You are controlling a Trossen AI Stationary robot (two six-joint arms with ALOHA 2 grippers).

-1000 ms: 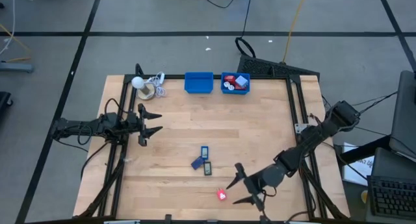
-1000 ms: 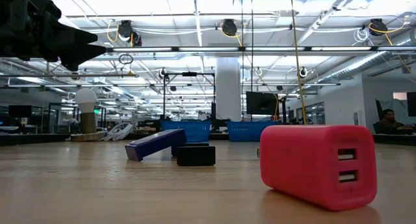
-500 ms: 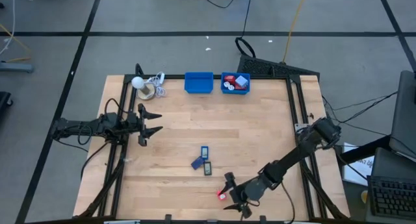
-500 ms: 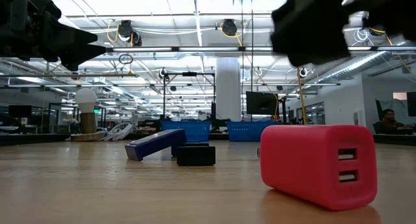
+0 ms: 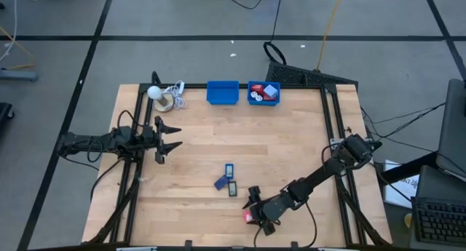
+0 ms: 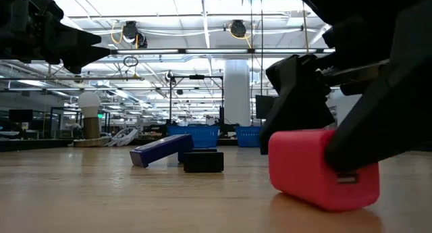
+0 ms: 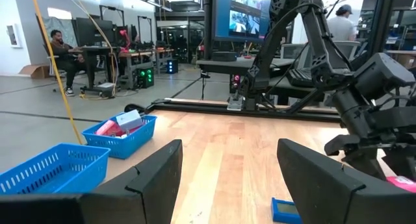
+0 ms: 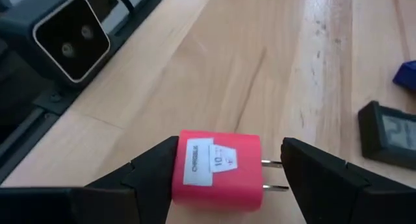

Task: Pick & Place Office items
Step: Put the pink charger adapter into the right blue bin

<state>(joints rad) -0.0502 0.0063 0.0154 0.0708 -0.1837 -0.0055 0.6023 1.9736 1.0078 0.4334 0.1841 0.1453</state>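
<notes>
A red block with two metal prongs [image 5: 249,217] lies on the wooden table near the front edge; it also shows in the low view [image 6: 304,165] and the right wrist view [image 8: 218,169]. My right gripper [image 5: 253,211] is low at the table and open, with one finger on either side of the block [image 8: 231,152]. My left gripper [image 5: 171,137] is open and empty above the table's left side. Two dark blue rectangles [image 5: 228,169] [image 5: 220,182] and a small black piece [image 5: 233,188] lie mid-table. My right gripper comes slanting down from the table's right. Its fingers stand across the red block's two ends. One fingertip [image 8: 162,160] is right at the block's plain end [image 8: 177,169]; I cannot tell whether it touches. The other finger [image 8: 305,162] is right at the prongs' tips. The block lies flat on the table.
Two blue bins stand at the far edge: one [image 5: 223,92] looks empty, the other [image 5: 263,93] holds red and light blue pieces. A white ball with a coiled cord [image 5: 164,97] sits at the far left. The low camera stands just in front of the block [image 8: 68,42].
My right gripper has gone toward the table's left edge and down to the red block, so that its fingers now stand on either side of it. In the low view it has come into the picture from above.
</notes>
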